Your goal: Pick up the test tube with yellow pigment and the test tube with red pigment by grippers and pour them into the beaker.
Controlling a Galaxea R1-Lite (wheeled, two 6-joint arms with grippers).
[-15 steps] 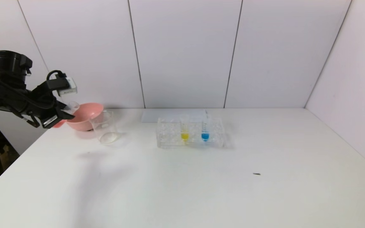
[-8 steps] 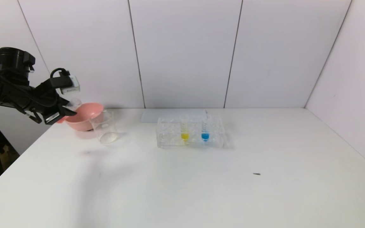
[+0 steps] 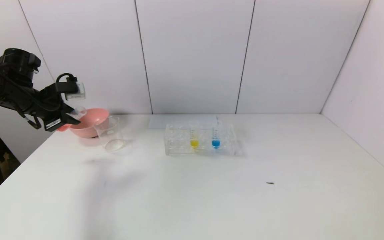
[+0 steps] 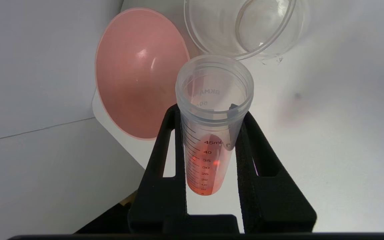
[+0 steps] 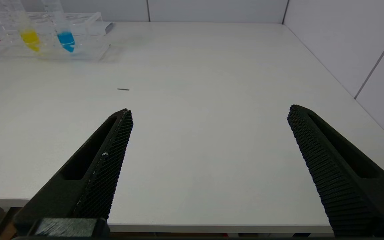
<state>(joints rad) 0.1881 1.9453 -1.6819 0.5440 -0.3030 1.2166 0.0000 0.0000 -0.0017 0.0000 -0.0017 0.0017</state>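
Pinching red tube [image 4: 212, 133] in left gripper [image 4: 212, 116] beside pink bowl [image 4: 138, 76]; could spill short of beaker [image 4: 242, 26]. Right gripper [image 5: 208, 116] spread, idle.

Red-pigment tube [image 4: 212, 133] tilted, gripped, yellow-pigment tube [image 3: 194, 136] racked upright, beaker [image 3: 109, 134] empty

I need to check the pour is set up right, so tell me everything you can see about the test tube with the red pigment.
The test tube with red pigment is a clear plastic tube with an open, ridged mouth, printed graduation marks and red-orange liquid pooled toward its rounded tip. The left pincer grips it between both black fingers, which press its sides below the rim. It is held tilted in the air at the table's left edge, mouth toward the pink bowl and the beaker, touching neither.
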